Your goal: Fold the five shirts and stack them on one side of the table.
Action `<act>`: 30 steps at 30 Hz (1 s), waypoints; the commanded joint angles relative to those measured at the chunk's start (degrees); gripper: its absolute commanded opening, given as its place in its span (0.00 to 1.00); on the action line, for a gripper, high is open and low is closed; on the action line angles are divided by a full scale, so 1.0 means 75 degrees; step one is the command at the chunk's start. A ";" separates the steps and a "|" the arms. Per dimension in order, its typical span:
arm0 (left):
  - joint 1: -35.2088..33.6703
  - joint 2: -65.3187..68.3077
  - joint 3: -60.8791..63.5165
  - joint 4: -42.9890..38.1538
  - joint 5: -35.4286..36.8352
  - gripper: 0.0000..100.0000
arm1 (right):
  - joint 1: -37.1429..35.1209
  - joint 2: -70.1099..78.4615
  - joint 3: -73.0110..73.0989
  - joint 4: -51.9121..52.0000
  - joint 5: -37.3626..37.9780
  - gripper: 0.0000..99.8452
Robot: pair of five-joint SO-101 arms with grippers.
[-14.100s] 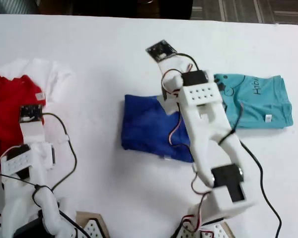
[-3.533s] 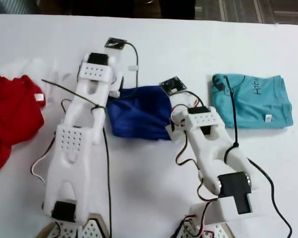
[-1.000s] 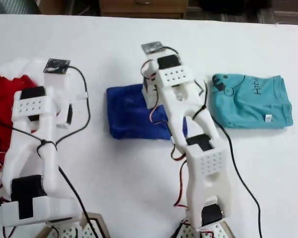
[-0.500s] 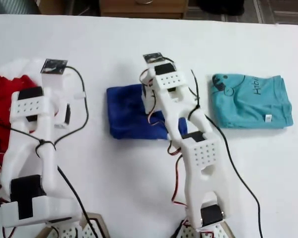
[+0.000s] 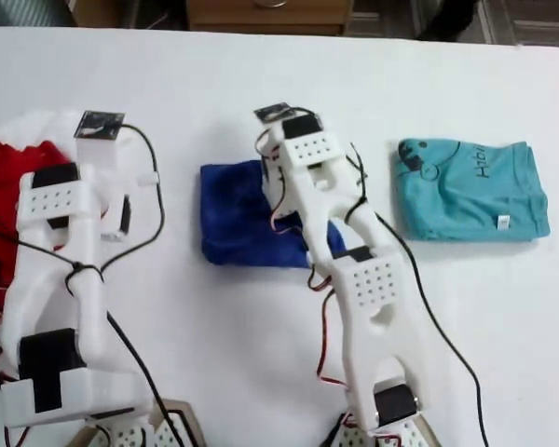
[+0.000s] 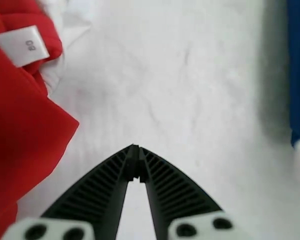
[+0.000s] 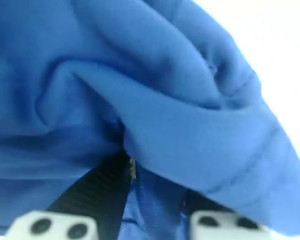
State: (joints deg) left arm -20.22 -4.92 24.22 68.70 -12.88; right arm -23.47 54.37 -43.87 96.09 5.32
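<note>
At centre: right gripper pinching blue shirt | left gripper closed, empty | red shirt bears white label

I count four shirts on my counter: one blue shirt, one teal shirt, one red shirt, one white shirt. I also count my two arms, left arm and right arm.
</note>
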 commanded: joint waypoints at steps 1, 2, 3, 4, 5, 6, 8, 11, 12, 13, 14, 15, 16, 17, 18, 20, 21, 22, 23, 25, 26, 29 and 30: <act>-0.0047 -0.0399 -0.0029 -0.0070 -0.0035 0.03 | -0.0346 0.0522 -0.0762 0.0463 0.0035 0.29; -0.0047 -0.0399 -0.0029 -0.0070 -0.0035 0.03 | -0.0369 0.0662 -0.0961 0.0498 0.0035 0.31; -0.0059 -0.0399 -0.0029 -0.0070 -0.0035 0.03 | -0.0428 0.0791 -0.1160 0.0498 0.0012 0.31; -0.0059 -0.0399 -0.0029 -0.0070 -0.0035 0.03 | -0.0486 0.0920 -0.1313 0.0498 -0.0105 0.31; -0.0059 -0.0399 -0.0029 -0.0070 -0.0035 0.03 | -0.0557 0.1026 -0.1453 0.0522 -0.0223 0.31; -0.0059 -0.0399 -0.0029 -0.0070 -0.0035 0.03 | -0.0639 0.1131 -0.1571 0.0545 -0.0316 0.31; -0.0059 -0.0399 -0.0029 -0.0070 -0.0035 0.03 | -0.0815 0.1307 -0.1688 0.0557 -0.0328 0.31; -0.0059 -0.0399 -0.0029 -0.0070 -0.0035 0.03 | -0.0967 0.1436 -0.1758 0.0651 -0.0246 0.30; -0.0059 -0.0399 -0.0041 -0.0070 -0.0035 0.03 | -0.0967 0.1436 -0.1747 0.0651 -0.0164 0.28; -0.0059 -0.0399 -0.0041 -0.0070 -0.0035 0.03 | -0.0967 0.1436 -0.1723 0.0651 -0.0035 0.23; -0.0059 -0.0399 -0.0064 -0.0070 -0.0035 0.03 | -0.0967 0.1436 -0.1711 0.0651 0.0105 0.16; -0.0059 -0.0399 -0.0076 -0.0070 -0.0035 0.03 | -0.0967 0.1436 -0.1711 0.0651 0.0258 0.07; -0.0059 -0.0399 -0.0088 -0.0070 -0.0035 0.03 | -0.0955 0.1436 -0.1711 0.0651 0.0340 0.00; -0.0059 -0.0399 -0.0088 -0.0070 -0.0035 0.03 | -0.0944 0.1436 -0.1700 0.0662 0.0434 0.03; -0.0059 -0.0410 -0.0088 -0.0070 -0.0035 0.03 | -0.0920 0.1436 -0.1700 0.0686 0.0492 0.04; -0.0059 -0.0410 -0.0100 -0.0070 -0.0035 0.03 | -0.0838 0.1436 -0.1700 0.0686 0.0586 0.02; -0.0059 -0.0410 -0.0100 -0.0070 -0.0035 0.03 | -0.0768 0.1436 -0.1700 0.0686 0.0645 0.02; -0.0070 -0.0410 -0.0100 -0.0070 -0.0035 0.03 | -0.0697 0.1436 -0.1711 0.0686 0.0703 0.02; -0.0129 -0.0410 -0.0100 -0.0082 -0.0035 0.03 | -0.0615 0.1424 -0.1711 0.0686 0.0785 0.02; -0.0246 -0.0387 -0.0064 -0.0258 -0.0035 0.03 | -0.0475 0.1412 -0.1723 0.0686 0.0996 0.02; -0.0340 -0.0363 -0.0041 -0.0387 -0.0035 0.03 | -0.0404 0.1354 -0.1723 0.0686 0.1114 0.02; -0.0586 -0.0352 -0.0041 -0.0563 -0.0070 0.03 | -0.0193 0.0932 -0.1606 0.0697 0.1360 0.02; -0.0633 -0.0352 -0.0053 -0.0563 -0.0070 0.03 | -0.0135 0.0662 -0.1477 0.0697 0.1430 0.02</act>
State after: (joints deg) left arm -23.56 -4.92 24.22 65.54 -12.88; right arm -25.49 62.46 -56.62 100.13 14.37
